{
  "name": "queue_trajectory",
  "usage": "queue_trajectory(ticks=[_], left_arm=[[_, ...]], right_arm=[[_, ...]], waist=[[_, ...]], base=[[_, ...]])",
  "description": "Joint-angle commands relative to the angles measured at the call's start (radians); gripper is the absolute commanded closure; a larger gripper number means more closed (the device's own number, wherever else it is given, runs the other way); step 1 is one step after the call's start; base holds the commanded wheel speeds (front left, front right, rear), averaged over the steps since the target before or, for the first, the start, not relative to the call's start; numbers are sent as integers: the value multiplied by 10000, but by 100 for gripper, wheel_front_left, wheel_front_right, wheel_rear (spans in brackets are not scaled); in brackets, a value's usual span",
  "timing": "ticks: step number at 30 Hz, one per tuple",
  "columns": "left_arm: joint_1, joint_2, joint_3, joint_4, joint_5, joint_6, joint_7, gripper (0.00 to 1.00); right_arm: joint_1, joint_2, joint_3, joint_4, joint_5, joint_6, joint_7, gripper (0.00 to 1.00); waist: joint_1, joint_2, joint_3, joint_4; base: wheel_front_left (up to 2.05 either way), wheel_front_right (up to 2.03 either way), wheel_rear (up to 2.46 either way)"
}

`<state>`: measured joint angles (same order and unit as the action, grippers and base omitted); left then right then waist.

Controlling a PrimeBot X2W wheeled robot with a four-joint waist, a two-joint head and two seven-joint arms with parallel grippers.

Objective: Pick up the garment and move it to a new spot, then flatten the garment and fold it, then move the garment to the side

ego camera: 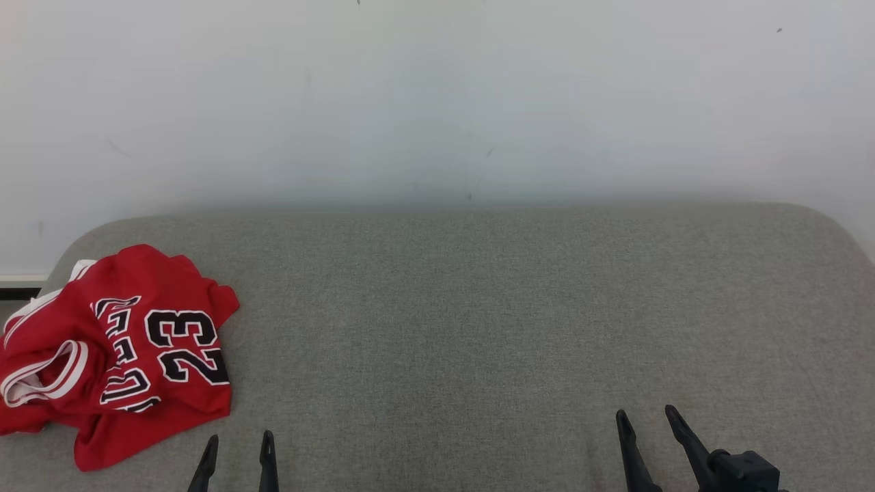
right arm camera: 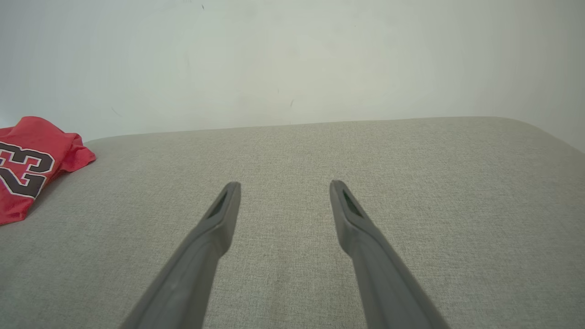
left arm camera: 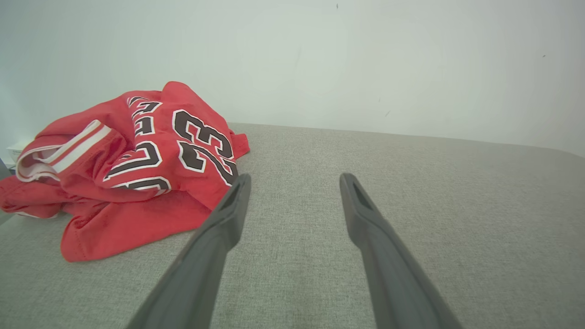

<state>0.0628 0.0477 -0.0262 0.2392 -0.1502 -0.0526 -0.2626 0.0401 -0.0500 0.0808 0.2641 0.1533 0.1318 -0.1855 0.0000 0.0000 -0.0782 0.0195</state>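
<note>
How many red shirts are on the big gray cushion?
1. The red jersey with the number 23 lies crumpled at the left end of the gray cushion. Another could be hiding under its folds, but I see none.

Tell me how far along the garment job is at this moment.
Nothing looks done: the red jersey lies crumpled at the left end of the grey cushion. In hand: nothing; the left gripper and right gripper are open, empty, clear of it. Left: pick up, move, flatten, fold, set aside.
</note>
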Motion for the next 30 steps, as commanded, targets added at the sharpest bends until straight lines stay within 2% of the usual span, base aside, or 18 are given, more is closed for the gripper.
queue_trajectory(ticks=[1,9,15,30], left_arm=[[119,49,0,-3,54,28,-35,0],[16,47,-6,42,-60,60,-35,0],[-138,47,-33,31,-177,82,-35,0],[215,133,349,-23,33,91,-35,0]], right_arm=[[32,-9,-9,-43,-102,-21,-62,0],[-27,-7,-45,-8,-37,-21,-50,0],[92,-6,-78,-11,-66,-21,-60,0],[191,-4,-164,-18,241,-21,-189,0]], waist=[[0,0,19,9],[0,0,93,64],[0,0,91,438],[0,0,-41,3568]], base=[[0,0,0],[0,0,0],[0,0,0],[0,0,0]])
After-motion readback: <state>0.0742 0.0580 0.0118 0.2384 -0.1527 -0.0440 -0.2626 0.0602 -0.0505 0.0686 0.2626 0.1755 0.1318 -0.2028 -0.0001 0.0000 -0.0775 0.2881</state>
